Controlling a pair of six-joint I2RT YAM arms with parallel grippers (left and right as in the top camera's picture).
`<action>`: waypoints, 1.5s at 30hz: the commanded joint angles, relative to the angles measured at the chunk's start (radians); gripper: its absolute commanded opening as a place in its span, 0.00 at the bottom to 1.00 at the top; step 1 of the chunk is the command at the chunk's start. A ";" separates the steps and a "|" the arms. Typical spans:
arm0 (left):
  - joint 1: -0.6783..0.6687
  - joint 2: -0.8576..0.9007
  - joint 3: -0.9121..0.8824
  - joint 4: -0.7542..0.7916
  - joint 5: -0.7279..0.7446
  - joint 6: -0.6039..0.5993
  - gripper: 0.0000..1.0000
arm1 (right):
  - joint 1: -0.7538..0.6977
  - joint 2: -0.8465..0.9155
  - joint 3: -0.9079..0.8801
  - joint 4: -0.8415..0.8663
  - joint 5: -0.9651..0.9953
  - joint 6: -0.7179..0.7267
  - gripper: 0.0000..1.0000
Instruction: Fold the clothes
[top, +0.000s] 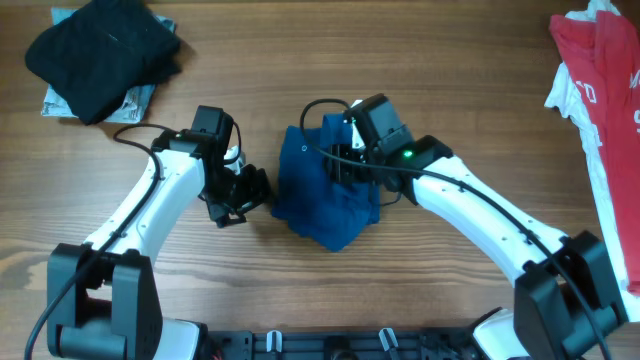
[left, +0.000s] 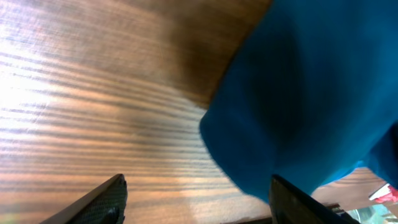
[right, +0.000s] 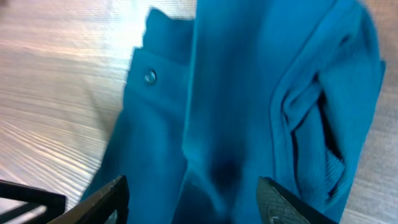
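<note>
The royal-blue shirt (top: 325, 195) lies bunched in a heap at the table's middle. My left gripper (top: 243, 195) is open just left of the heap, low over the wood; in its wrist view the blue cloth (left: 305, 93) fills the right side and reaches its right finger, with bare wood between the fingers (left: 199, 202). My right gripper (top: 345, 165) is open right above the heap; its wrist view shows the shirt (right: 249, 106) with a small button (right: 150, 76) and folds between the spread fingers (right: 193, 202).
A black garment (top: 105, 55) lies on something pale at the far left corner. A red-and-white garment (top: 600, 110) lies along the right edge. Wooden table (top: 470, 80) all round.
</note>
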 joint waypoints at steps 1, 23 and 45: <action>-0.012 0.001 -0.005 0.018 0.025 -0.002 0.74 | 0.009 0.055 0.023 -0.008 0.079 0.019 0.57; -0.012 0.001 -0.005 0.029 0.023 -0.002 0.82 | -0.060 0.103 0.178 -0.615 0.257 0.094 0.04; -0.012 0.001 -0.005 0.046 0.005 0.002 0.85 | -0.155 0.071 0.230 -0.558 -0.051 -0.199 0.57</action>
